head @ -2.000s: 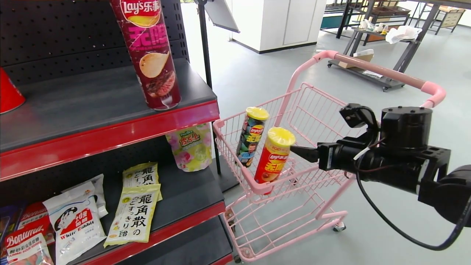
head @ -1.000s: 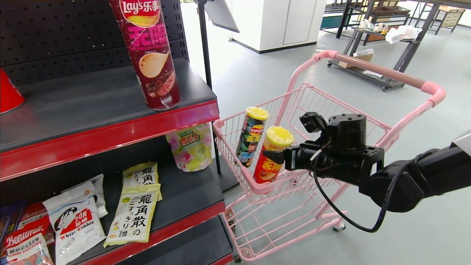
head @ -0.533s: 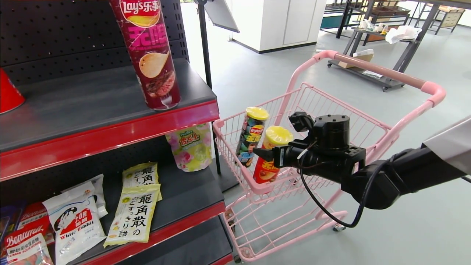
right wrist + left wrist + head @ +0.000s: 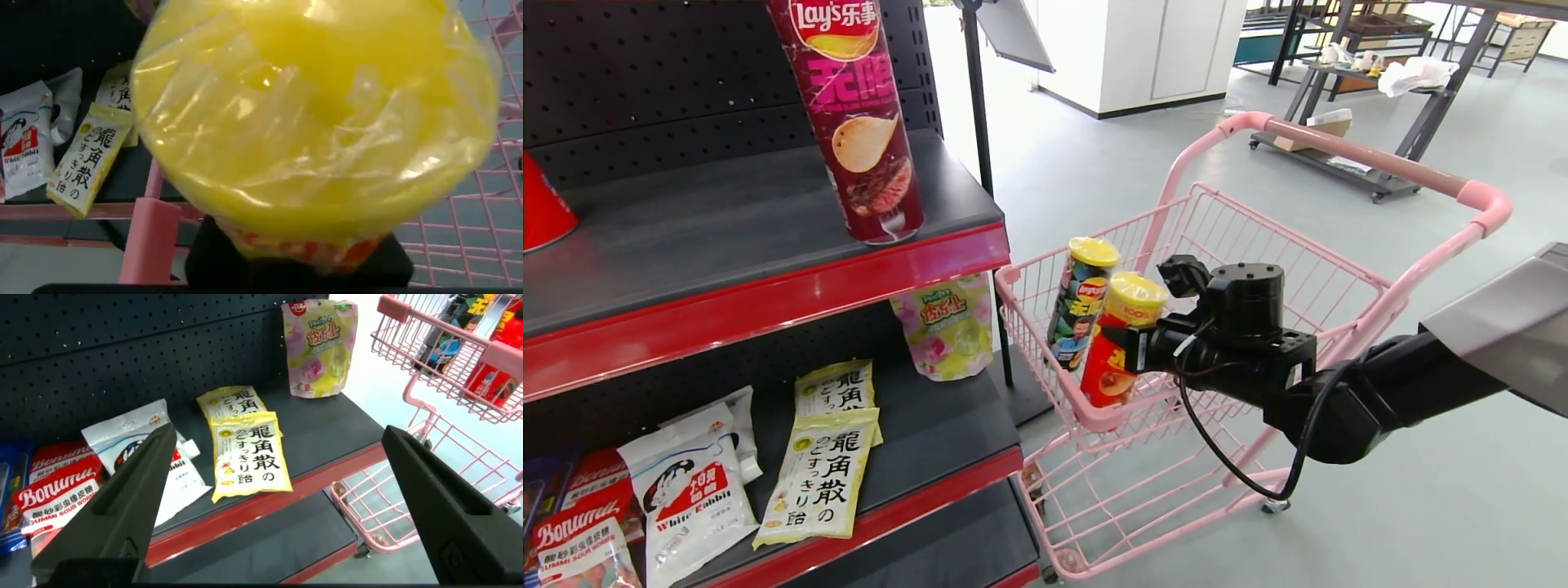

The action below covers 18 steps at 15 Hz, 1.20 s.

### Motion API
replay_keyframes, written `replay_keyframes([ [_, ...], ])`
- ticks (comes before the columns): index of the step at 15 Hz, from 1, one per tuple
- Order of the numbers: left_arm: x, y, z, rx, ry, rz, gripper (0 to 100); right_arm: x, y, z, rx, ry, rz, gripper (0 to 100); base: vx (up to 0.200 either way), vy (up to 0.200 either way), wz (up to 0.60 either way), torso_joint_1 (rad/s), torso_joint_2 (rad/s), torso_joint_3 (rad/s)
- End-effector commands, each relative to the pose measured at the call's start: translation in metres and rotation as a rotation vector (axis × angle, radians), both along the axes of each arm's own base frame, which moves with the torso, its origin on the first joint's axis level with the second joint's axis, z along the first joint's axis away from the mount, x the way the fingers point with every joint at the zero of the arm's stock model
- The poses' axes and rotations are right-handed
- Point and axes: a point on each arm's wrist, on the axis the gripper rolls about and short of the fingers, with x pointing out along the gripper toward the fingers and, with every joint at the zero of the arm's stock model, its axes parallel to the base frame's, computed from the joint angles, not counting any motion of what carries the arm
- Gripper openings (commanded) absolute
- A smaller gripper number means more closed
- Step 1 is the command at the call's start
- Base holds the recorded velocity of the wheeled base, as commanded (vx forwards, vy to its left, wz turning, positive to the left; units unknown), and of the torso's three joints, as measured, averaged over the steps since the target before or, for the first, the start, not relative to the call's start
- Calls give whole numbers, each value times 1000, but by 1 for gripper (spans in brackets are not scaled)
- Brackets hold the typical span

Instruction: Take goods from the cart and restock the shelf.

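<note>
1. Red yellow-lidded cardboard can (image 4: 1104, 376) stands in the pink wire cart (image 4: 1086, 415), right tool (image 4: 1127, 336) around it; it grips the can.
2. Left tool (image 4: 278, 437) is wide apart, empty.
3. Both cart cans are not yet on the dark red-edged metal shelf (image 4: 768, 220).

The shelf (image 4: 727, 220) stands on the left, with the cart (image 4: 1094, 418) just beside its right end. A tall chip can (image 4: 854, 122) stands upright near the front right corner of the upper board. On the lower board flat bags (image 4: 821, 478) lie toward the front, and a pouch (image 4: 943, 327) is propped behind them at the right end. In the cart's corner nearest the shelf, the nearer chip can (image 4: 1107, 380) tilts toward the farther chip can (image 4: 1081, 298), and the right tool (image 4: 1125, 343) is at its upper part.
</note>
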Motion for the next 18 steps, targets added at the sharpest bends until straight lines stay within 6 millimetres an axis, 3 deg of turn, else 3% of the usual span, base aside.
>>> replay_keyframes([
  [1, 0, 0, 0, 0, -1, 0, 100, -4, 0, 9, 4, -18, 6, 0, 0, 0, 0, 0, 0, 0],
  [4, 0, 0, 0, 0, 1, 0, 100, -20, -10, 56, 6, -148, -1, 0, 0, 0, 0, 0, 0, 0],
  [6, 0, 0, 0, 0, 1, -1, 100, -42, -23, 107, 11, -235, 4, 0, 0, 0, 0, 0, 0, 0],
  [7, 0, 0, 0, 0, -1, 0, 100, -47, -25, 119, 17, -255, 4, 0, 0, 0, 0, 0, 0, 0],
  [8, 0, 0, 0, 0, 1, 0, 100, -60, -33, 153, 17, -322, -1, 0, 0, 0, 0, 0, 0, 0],
  [10, 0, 0, 0, -2, 1, 0, 100, -78, -44, 178, 2, -363, -45, 0, 0, 0, 0, 0, 0, 0],
  [11, 0, 0, 0, 0, 1, -1, 100, -97, -55, 189, -29, -366, -150, 0, 0, 0, 0, 0, 0, 0],
  [13, 0, 0, 0, -2, 1, 0, 100, -119, -65, 191, -65, -326, -178, 0, 0, 0, 0, 0, 0, 0],
  [14, 0, 0, 0, 0, 1, -1, 100, -160, -86, 182, -131, -232, -155, 0, 0, 0, 0, 0, 0, 0],
  [16, 0, 0, 0, 0, 1, -1, 100, -186, -101, 166, -160, -192, -151, 0, 0, 0, 0, 0, 0, 0],
  [18, 0, 0, 0, 0, 1, -1, 100, -194, -105, 147, -187, -149, -129, 0, 0, 0, 0, 0, 0, 0],
])
